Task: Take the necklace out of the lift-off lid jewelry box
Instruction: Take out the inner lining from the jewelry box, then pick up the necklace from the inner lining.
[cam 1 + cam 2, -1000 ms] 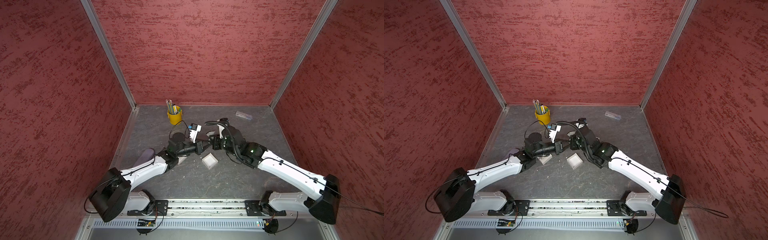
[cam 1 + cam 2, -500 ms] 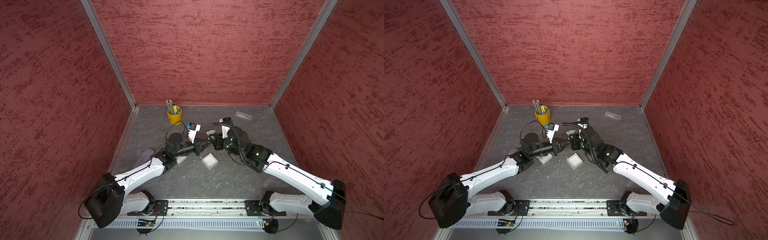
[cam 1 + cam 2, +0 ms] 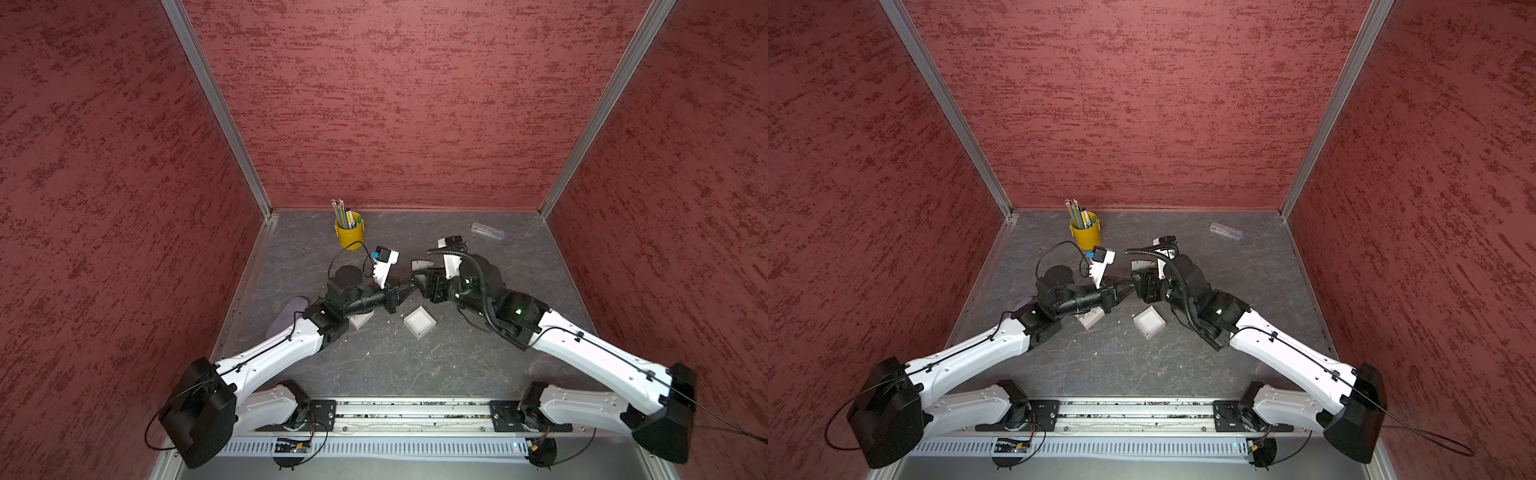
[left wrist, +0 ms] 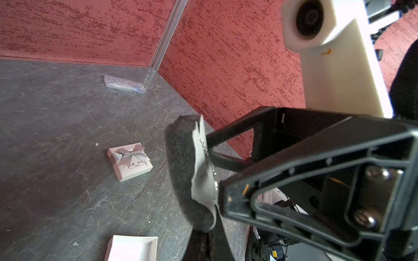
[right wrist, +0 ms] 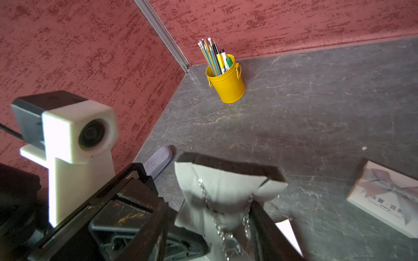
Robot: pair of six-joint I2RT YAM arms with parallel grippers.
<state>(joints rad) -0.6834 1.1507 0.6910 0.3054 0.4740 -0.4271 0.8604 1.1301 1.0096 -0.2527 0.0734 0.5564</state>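
Note:
My left gripper [image 4: 210, 230] is shut on the lower edge of a black foam insert pad [image 4: 181, 162] and holds it upright above the table. The silver necklace [image 5: 204, 194] lies across the pad's white face, its pendant [image 5: 228, 241] low between the fingers of my right gripper [image 5: 209, 208]. That gripper is open, one finger on each side of the pad's lower part. In both top views the left gripper [image 3: 405, 293] and right gripper [image 3: 415, 279] meet tip to tip. The open white jewelry box base [image 3: 419, 322] sits just in front of them. The lid [image 4: 130, 161], with a grey bow, lies flat on the table.
A yellow cup of pencils [image 3: 349, 235] stands at the back left. A clear plastic case [image 3: 488, 231] lies at the back right. A purple object [image 3: 286, 316] lies by the left wall, and a white piece [image 3: 360, 319] is partly under my left forearm. Red walls enclose three sides.
My right gripper's jaws have spread apart around the pad. The left gripper stays shut on the pad. Both grippers remain tip to tip at nearly the same spot.

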